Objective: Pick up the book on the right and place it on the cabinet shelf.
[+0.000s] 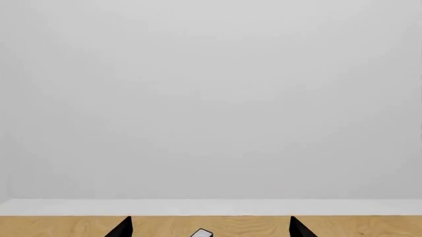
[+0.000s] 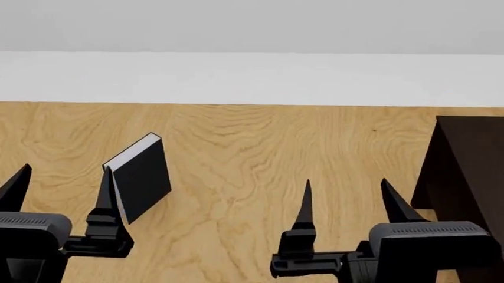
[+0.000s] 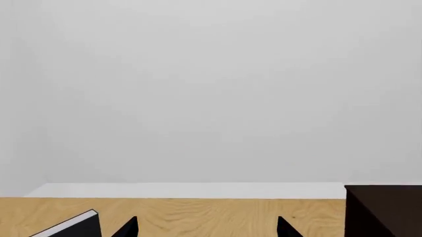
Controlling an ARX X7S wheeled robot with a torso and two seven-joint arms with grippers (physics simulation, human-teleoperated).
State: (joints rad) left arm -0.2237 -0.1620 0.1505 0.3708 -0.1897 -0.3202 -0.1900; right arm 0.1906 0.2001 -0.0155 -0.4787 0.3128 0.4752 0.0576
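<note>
The light-grey book is out of view in every frame. The only book showing is a black-covered book [image 2: 143,177] with white pages, standing tilted on the wooden floor at the left; it also shows in the right wrist view [image 3: 74,227], and a corner shows in the left wrist view [image 1: 201,233]. The dark brown cabinet [image 2: 466,177] stands at the right edge and shows in the right wrist view [image 3: 382,212]. My left gripper [image 2: 67,171] [image 1: 210,219] is open and empty just left of the black book. My right gripper [image 2: 346,184] [image 3: 207,219] is open and empty, left of the cabinet.
Wooden floor [image 2: 252,147] runs to a white baseboard [image 2: 252,76] and a plain grey wall behind. The cabinet's near side is cut off by the frame edge.
</note>
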